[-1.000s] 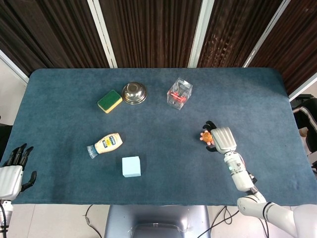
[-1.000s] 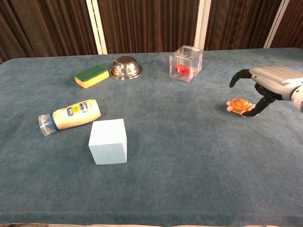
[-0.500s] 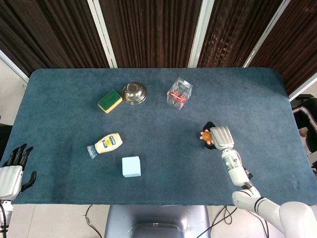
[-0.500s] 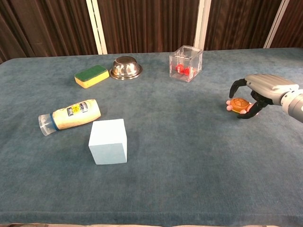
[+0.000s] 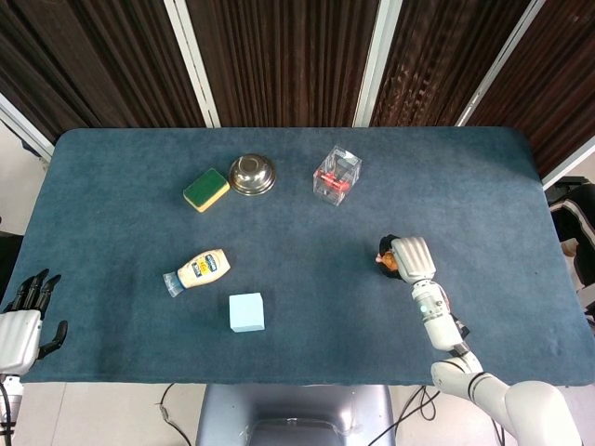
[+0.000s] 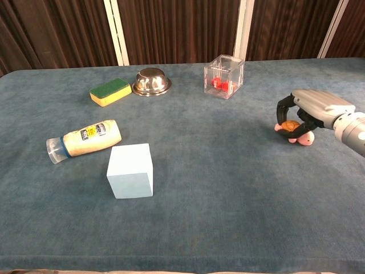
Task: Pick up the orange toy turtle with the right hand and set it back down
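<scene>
Since a second ago the right hand (image 6: 306, 114) has curled its fingers around the turtle (image 6: 291, 128), which now looks tipped and still resting on the worktop (image 6: 228, 188). The wrap from the side likely serves the lift. Its long axis runs roughly left-right; which way the head points is unclear. The left hand (image 5: 23, 321) rests spread, well apart.

orange toy turtle (image 6: 291, 128) mostly covered by right hand (image 6: 306, 111), head view shows only a sliver. Left hand (image 5: 22, 321) cut off by frame edge, absent from chest view. Red item in clear box (image 6: 224, 76) too small to identify.
</scene>
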### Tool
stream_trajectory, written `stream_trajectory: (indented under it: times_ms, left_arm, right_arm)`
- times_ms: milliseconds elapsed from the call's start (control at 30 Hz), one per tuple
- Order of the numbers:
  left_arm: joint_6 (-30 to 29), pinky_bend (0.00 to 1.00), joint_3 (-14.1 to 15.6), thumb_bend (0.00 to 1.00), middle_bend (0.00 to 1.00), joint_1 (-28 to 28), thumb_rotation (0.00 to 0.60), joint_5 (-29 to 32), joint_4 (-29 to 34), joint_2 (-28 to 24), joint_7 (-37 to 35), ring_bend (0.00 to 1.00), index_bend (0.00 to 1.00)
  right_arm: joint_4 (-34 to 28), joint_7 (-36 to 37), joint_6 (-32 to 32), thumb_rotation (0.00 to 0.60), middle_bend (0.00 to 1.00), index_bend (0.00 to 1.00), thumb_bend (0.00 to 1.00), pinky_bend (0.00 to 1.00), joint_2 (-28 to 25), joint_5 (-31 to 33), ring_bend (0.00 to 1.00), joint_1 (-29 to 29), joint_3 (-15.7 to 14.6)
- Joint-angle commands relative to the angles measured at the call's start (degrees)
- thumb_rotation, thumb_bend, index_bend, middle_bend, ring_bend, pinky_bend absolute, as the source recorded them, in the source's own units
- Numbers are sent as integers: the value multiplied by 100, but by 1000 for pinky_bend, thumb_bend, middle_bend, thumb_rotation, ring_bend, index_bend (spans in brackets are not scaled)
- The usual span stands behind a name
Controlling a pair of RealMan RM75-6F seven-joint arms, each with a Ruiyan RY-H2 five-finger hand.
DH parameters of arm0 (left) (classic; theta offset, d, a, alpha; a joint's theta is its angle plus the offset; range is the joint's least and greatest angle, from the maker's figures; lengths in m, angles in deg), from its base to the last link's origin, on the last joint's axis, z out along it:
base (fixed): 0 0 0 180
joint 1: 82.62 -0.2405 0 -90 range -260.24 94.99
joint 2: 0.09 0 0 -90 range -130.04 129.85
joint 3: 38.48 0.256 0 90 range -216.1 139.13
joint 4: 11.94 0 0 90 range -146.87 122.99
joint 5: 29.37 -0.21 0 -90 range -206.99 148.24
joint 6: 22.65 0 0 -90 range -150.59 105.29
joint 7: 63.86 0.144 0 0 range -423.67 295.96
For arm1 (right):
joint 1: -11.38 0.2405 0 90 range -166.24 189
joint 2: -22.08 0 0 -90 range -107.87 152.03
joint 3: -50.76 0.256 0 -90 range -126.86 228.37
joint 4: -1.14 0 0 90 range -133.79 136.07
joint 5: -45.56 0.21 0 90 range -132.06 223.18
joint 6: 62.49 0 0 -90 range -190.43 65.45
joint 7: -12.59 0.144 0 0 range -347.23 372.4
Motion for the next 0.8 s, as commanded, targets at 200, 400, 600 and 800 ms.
stream_trajectory:
  times_ms: [200, 400, 600, 800]
  left_arm:
    - [2, 356, 3, 427, 2, 4, 600, -1, 1, 3, 19, 52, 96]
    - [10, 356, 3, 427, 2, 9, 600, 3, 3, 6, 36, 52, 97]
    - [3, 356, 4, 427, 2, 6, 600, 3, 2, 5, 36, 52, 100]
    - [12, 356, 8, 427, 2, 9, 600, 6, 2, 6, 42, 52, 103]
  right_arm:
    - [154, -25, -239, 600, 720, 864, 816, 1000, 93, -41, 1000, -26, 50]
    - [177, -107, -409, 600, 727, 875, 832, 1000, 140, -73, 1000, -59, 63]
    - [145, -253, -238, 600, 722, 796, 745, 990, 92, -10, 989, -72, 59]
    - [-145, -395, -126, 600, 392, 305, 294, 927, -142, 2, 804, -127, 16]
